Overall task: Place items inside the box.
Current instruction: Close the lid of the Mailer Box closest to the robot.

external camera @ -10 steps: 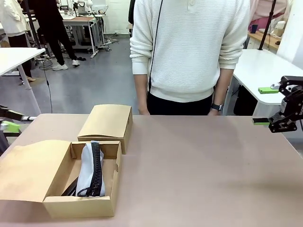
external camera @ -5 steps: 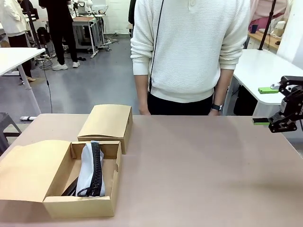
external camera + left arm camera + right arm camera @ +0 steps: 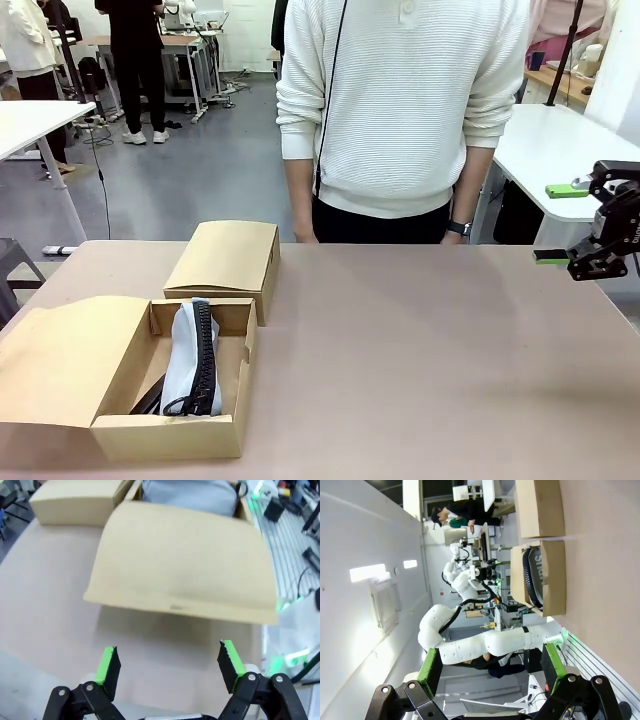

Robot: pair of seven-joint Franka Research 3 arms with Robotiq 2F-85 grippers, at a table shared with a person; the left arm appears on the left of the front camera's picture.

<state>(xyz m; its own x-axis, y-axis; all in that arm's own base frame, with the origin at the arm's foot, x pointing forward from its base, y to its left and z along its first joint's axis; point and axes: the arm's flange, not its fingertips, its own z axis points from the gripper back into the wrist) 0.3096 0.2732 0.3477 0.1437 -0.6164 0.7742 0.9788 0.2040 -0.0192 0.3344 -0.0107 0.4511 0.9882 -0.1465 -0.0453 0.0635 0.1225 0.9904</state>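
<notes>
The open cardboard box (image 3: 172, 432) sits at the table's front left, its lid flap (image 3: 60, 360) folded out to the left. A grey-blue zip pouch (image 3: 190, 360) with a black zipper lies inside it, and a black thing (image 3: 150, 400) is partly hidden beside the pouch. My left gripper (image 3: 169, 662) hovers open and empty over the table just outside the lid flap (image 3: 185, 565), with the pouch (image 3: 190, 495) beyond. At the table's right edge, my right gripper (image 3: 560, 225) hangs open and empty; in its own view it (image 3: 491, 664) looks across at the box (image 3: 552, 575).
A closed cardboard box (image 3: 228, 258) stands right behind the open one. A person in a white sweater (image 3: 400, 110) stands at the far edge with arms down. The brown tabletop (image 3: 420, 360) spreads bare across the middle and right.
My left gripper's green pad, at the front view's left edge a second ago, has drawn back out of that view. The right gripper and the boxes have not moved.
</notes>
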